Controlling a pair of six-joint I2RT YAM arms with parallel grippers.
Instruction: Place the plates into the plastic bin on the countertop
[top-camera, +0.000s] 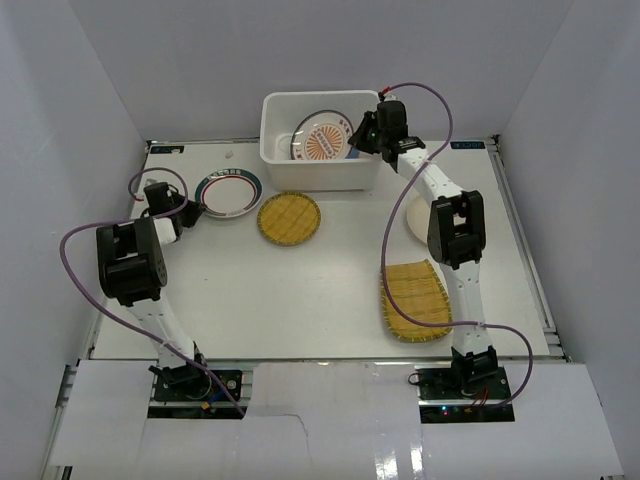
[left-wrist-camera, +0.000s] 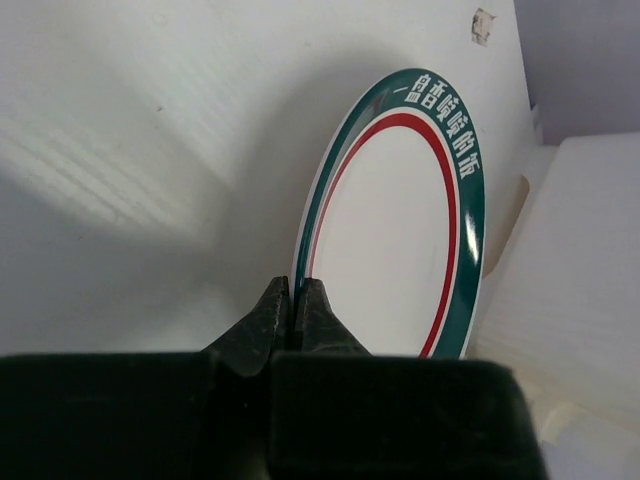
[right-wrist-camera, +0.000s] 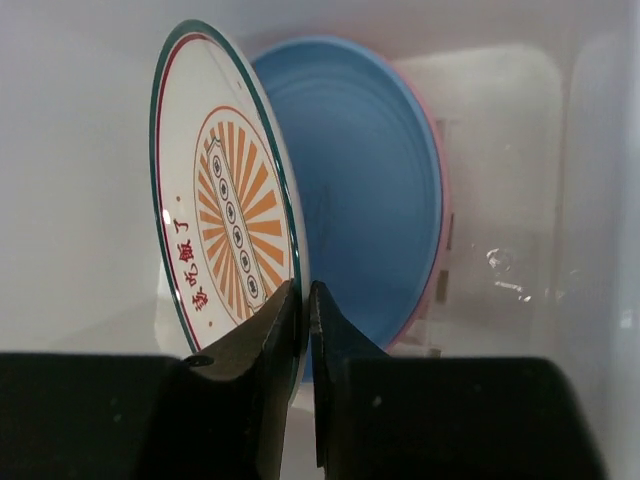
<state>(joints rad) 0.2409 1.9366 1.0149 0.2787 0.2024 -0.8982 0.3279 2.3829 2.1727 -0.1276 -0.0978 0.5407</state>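
My right gripper is shut on the rim of the white plate with the orange pattern, holding it inside the plastic bin. A light blue plate and a pink plate lie in the bin behind it. At the back left of the countertop, my left gripper is shut on the near rim of the white plate with the green-red rim.
A round woven bamboo plate lies in front of the bin. A rectangular woven bamboo plate lies at the right beside my right arm. A cream plate shows partly behind that arm. Pale walls enclose the countertop.
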